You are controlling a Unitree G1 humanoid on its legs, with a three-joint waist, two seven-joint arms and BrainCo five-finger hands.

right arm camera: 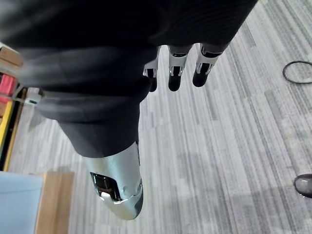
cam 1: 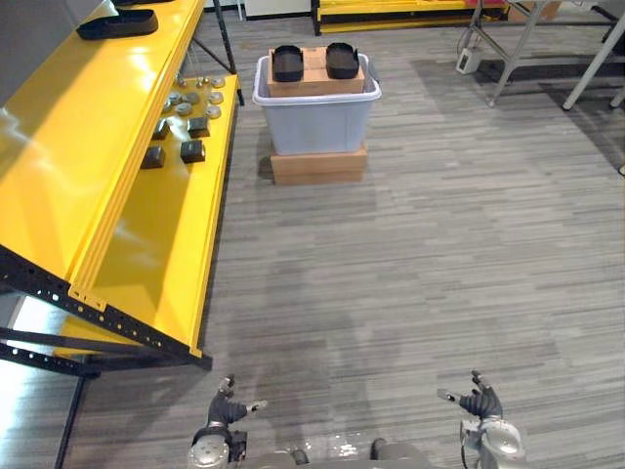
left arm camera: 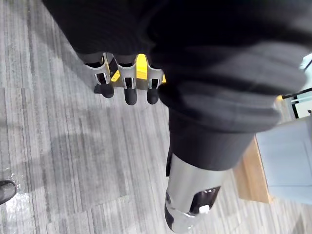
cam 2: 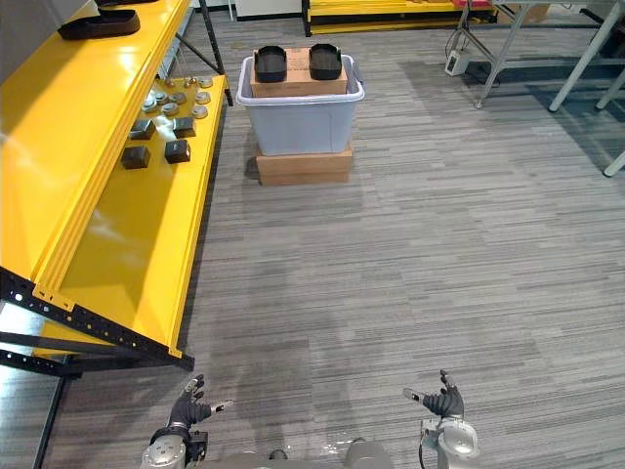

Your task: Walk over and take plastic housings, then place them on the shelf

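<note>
While the two black plastic housings (cam 1: pixel 288 63) lie side by side on a cardboard box (cam 1: pixel 314 76) set inside a pale grey bin (cam 1: pixel 317 122), both hands hang low and well apart from them, holding nothing. The bin stands on a second cardboard box (cam 1: pixel 318 164) on the grey plank floor (cam 1: pixel 439 244), just beside the far end of the yellow shelf (cam 1: pixel 98 127) that runs along the robot's left. The head views take in the shelf's two levels. A third housing (cam 1: pixel 117 23) rests on the upper one, and small dark blocks (cam 1: pixel 192 150) and round metal parts (cam 1: pixel 195 98) sit near the far end of the lower one. In those views the left hand (cam 1: pixel 227 410) and right hand (cam 1: pixel 480 401) appear at the near edge with thumbs pointing inward. The wrist views give the close look. The left hand's fingers (left arm camera: pixel 127 92) and the right hand's fingers (right arm camera: pixel 175 78) are relaxed and loosely extended over bare floor, thumbs apart. A corner of the bin and its supporting box lies past each thumb.
</note>
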